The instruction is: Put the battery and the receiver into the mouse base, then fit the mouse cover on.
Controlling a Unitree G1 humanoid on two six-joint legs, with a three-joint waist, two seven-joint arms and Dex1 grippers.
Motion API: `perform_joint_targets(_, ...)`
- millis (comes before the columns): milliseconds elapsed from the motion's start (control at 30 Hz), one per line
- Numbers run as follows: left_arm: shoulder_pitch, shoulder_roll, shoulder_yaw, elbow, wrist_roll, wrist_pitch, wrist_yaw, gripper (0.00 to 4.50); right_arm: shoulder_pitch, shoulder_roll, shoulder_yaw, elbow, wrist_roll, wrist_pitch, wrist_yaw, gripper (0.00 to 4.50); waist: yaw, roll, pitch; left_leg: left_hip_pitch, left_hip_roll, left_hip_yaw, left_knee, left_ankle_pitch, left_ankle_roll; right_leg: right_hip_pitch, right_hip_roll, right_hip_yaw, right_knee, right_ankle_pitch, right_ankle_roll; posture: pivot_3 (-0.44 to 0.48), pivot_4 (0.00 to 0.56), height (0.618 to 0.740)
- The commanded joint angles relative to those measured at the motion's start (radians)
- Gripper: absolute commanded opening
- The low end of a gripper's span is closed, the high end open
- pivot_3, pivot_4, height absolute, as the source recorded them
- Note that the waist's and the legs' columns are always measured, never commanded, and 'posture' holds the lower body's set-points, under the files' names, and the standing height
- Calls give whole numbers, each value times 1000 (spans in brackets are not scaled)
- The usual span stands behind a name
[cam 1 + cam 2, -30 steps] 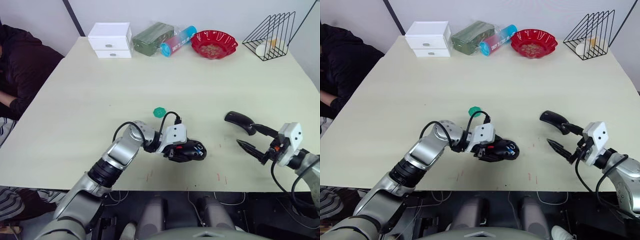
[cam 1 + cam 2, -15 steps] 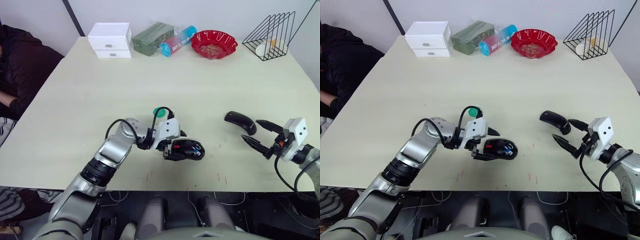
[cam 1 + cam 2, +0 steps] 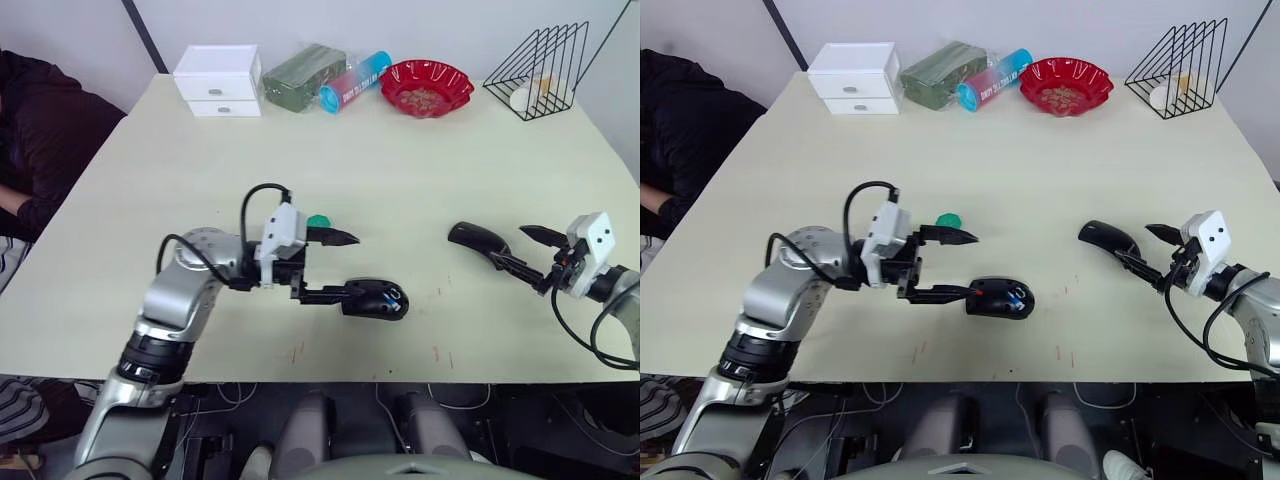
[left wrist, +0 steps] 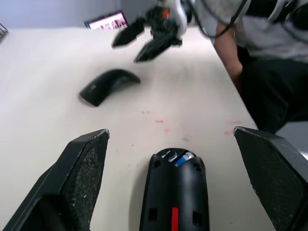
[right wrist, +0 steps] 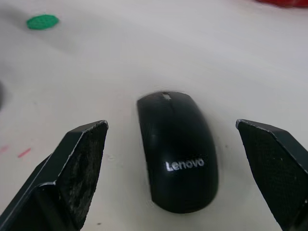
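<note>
facing right tool (image 5: 168, 159): mouse cover (image 5: 178, 149), "lenovo" lettering

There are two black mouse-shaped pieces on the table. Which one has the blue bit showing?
The mouse base, in front of the left gripper. The mouse cover near the right gripper is plain black.

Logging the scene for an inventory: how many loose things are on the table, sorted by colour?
Black: 3 – mouse base, mouse cover, wire rack
Green: 2 – toothed disc, packet
Red: 1 – bowl
White: 1 – drawer box
Blue-pink: 1 – tube
Total: 8
</note>
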Motion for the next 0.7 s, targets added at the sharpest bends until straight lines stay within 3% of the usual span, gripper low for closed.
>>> perform_joint_targets(33,24,35,110,-56,-103,-13,-37,4400,-52,-23,5,56,-9,1,30,4500,0,0,0,0,0,0,0,0,0,0,0,0,0,0,0,0,150,740)
perform_joint_targets(433,179,162,269,-131,-191,-16,-63,4400,-157,-34,54,251,-70,-51,109,4500,-1,2,2,0,0,0,0,0,0,0,0,0,0,0,0,0,150,740)
perform_joint_targets(700,205,167,274,-194,-217,8,-11,4400,-219,-44,84,339,-96,-82,185,4500,0,2,2,0,0,1,0,0,0,0,0,0,0,0,0,0,150,740)
